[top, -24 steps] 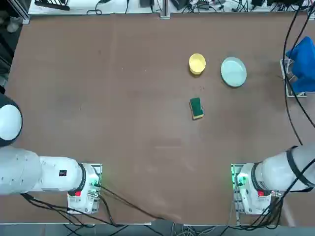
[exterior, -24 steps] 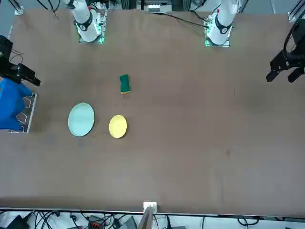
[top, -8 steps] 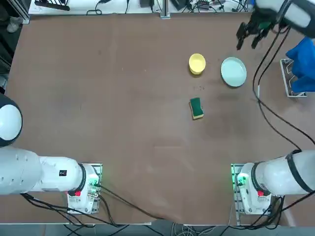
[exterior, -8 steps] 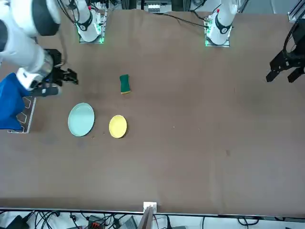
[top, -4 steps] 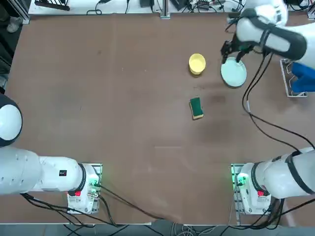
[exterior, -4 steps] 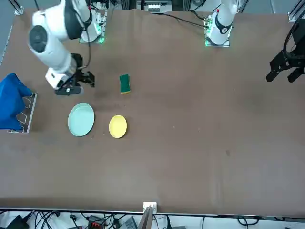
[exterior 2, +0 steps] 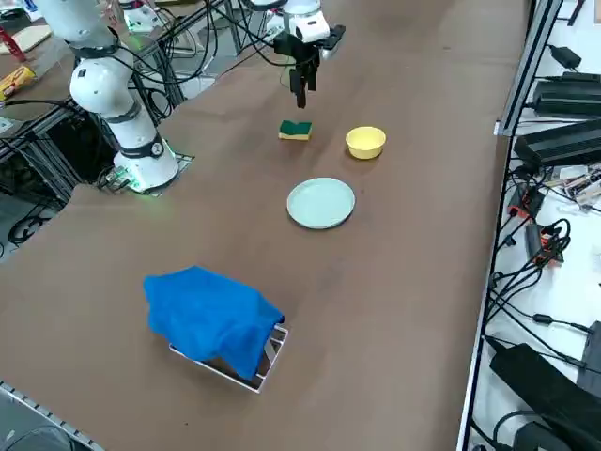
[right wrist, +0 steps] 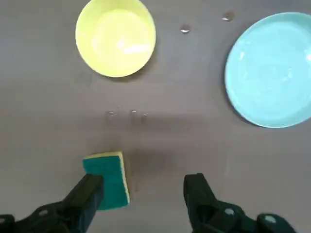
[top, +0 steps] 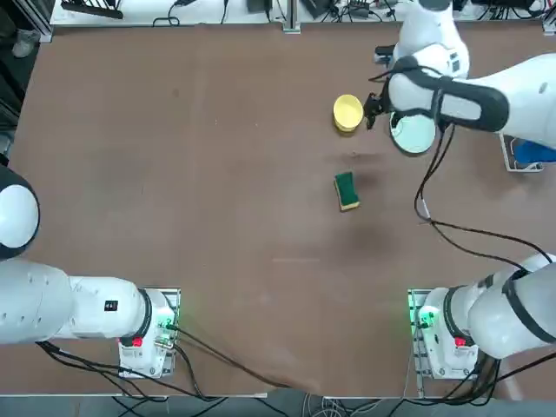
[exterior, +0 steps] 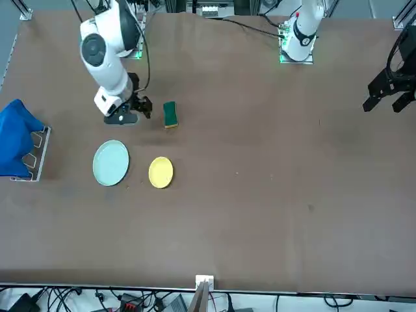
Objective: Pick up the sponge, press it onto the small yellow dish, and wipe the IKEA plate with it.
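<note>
- Brown table (top: 217, 200) carries three task things, and we see all of them lying free on it.
- We find the sponge (top: 347, 190) near the middle of the table, flat, with the dark green side up and the yellow foam showing at one edge; it is also clear in the wrist view (right wrist: 107, 180).
- We see the small yellow dish (top: 347, 112) upright and apart from the sponge, on the far side of it from the arm bases.
- We see the IKEA plate (exterior: 110, 162), pale blue-green, just beside the yellow dish but not touching it; in the top view the arm covers a part of it.
- We see the right claw (right wrist: 141, 191) in the air above the table, pointing down, over the area between the sponge, the dish and the plate.
- Its two fingers (right wrist: 90, 191) stand wide apart and have hold of nothing; in the wrist view the sponge lies just by one finger, the other finger is over bare table.
- From the side camera we see the claw (exterior 2: 300, 92) hanging above the sponge's place, not touching it.
- We also notice a blue cloth (exterior 2: 211, 315) over a small rack at the table's right edge, well apart from the dishes.
</note>
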### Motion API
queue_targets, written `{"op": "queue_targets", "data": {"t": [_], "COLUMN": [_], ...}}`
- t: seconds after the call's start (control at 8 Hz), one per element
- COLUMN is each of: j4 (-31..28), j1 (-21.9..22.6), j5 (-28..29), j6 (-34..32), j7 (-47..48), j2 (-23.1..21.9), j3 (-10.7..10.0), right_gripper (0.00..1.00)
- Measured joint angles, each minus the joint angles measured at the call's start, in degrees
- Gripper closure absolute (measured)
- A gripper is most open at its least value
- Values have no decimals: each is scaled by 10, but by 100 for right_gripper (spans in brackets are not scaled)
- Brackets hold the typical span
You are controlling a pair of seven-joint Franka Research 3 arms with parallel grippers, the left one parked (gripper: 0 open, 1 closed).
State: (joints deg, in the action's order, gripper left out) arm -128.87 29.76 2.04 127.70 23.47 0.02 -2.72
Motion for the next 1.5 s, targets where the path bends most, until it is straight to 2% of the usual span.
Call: {"op": "queue_targets", "data": {"t": [0.25, 0.62, 1.0, 1.5], "j4": [-32, -48, -85, -96], "j1": [33, 95, 109, 131], "j5": [0, 0, 0, 0], "j6": [65, 145, 224, 229], "j7": [29, 95, 100, 100], "j2": [26, 85, 125, 131], "j3": [0, 0, -1, -1], "right_gripper": [0, 0, 0, 0]}}
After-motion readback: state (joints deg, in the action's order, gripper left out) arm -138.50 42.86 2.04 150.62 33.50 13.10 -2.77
